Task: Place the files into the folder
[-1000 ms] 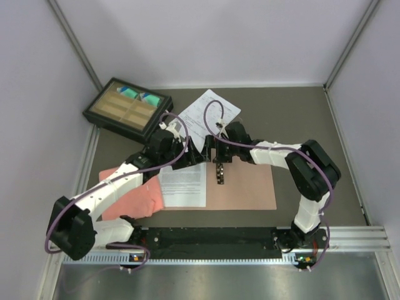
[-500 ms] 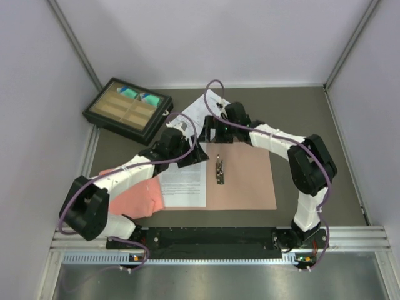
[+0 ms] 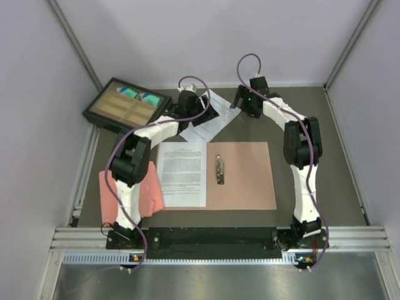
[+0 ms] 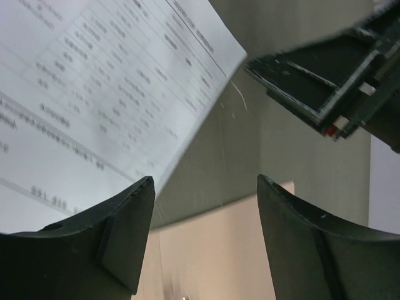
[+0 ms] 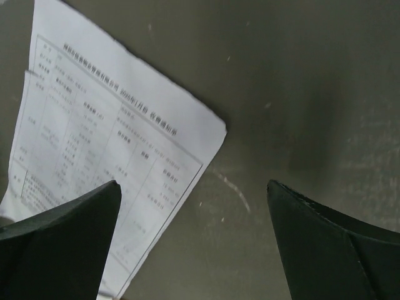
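My left gripper (image 4: 206, 244): wide apart, empty, above the table-layout sheet (image 4: 81, 112) at far centre.
My right gripper (image 5: 194, 250): wide apart, empty, just right of that sheet.
Dense-text sheet (image 3: 181, 174): flat at the pink folder's (image 3: 244, 178) left side.

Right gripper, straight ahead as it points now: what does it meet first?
Roughly the edge of the table-layout sheet, or bare table just beside it; the right gripper centres there, depth unclear.
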Robot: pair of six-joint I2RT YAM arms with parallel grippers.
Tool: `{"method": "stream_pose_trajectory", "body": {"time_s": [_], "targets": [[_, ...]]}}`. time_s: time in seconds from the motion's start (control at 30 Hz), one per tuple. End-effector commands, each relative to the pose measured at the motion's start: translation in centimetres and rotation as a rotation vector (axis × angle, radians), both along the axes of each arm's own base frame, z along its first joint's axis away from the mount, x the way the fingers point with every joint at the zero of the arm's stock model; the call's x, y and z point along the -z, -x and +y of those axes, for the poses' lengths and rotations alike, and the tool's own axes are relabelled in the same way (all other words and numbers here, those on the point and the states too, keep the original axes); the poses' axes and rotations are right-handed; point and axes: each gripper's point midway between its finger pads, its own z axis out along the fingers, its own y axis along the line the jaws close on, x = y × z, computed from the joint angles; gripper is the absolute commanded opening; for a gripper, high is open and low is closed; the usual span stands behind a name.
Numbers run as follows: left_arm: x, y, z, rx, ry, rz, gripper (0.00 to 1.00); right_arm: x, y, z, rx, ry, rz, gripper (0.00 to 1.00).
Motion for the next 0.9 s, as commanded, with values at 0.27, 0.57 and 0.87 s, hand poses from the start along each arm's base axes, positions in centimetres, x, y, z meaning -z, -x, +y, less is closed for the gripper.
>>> {"method": "stream_pose_trajectory", "body": {"time_s": [0.27,0.57,0.87], "targets": [[4.1,-7.4,-0.3,-0.056,0.135,-0.053,0.68,0.5,-5.4,0.3,0.012,-0.023,-0.043,0.97],[7.4,-6.7,-0.8,-0.05,0.196,0.035,0.66,0.3,-5.6,2.7,-0.089,-0.171,-0.054,0.94],[8.0,-5.9,-1.0,-0.024,0.226,0.051,0.66,-0.6,-3.4,4.3,-0.163,-0.312,-0.08,0.95]]}}
